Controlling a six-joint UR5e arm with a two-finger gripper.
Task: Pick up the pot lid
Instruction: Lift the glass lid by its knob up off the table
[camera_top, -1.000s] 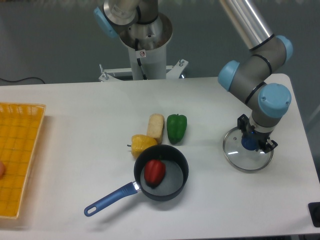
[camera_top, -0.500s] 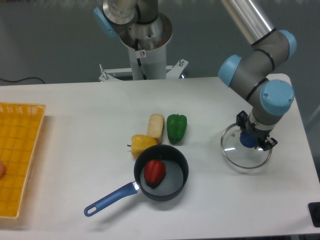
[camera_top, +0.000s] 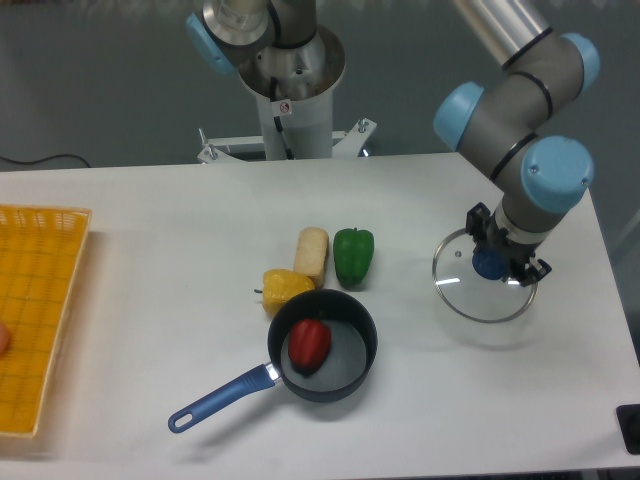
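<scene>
A gripper (camera_top: 496, 250) grasps the blue knob (camera_top: 489, 265) of a clear lid (camera_top: 460, 298) on the right side of the pan (camera_top: 344, 362), as seen by the camera, its jaws drawn in around the knob with little visible gap. The lid sits well apart from the pan and a little farther back, its thin rim slightly tilted; none of that rim touches the table (camera_top: 420, 410). A strip of white tabletop separates the lid's left edge from the pan's right edge, and a wider stretch runs from the lid toward the near table edge. The arm (camera_top: 560, 185) reaches in from the right, beyond the lid from the pan.

Inside the pan, toward its left wall, lies a red vegetable (camera_top: 309, 345). The blue handle (camera_top: 225, 397) angles out to the left and toward the camera, its tip near the table's front edge. A yellow pepper (camera_top: 287, 289) lies just behind the pan's left rim, with a tan, rounded item (camera_top: 312, 255) close behind it. A green pepper (camera_top: 353, 257) rests behind the pan, between that item and the lid, with a band of table along its lid side.

Far left of the pan, an orange crate (camera_top: 78, 265) is cut off by the frame, white tabletop stretching between its rim and the handle's tip. Grey and blue equipment (camera_top: 295, 60) stands well behind the pan.
</scene>
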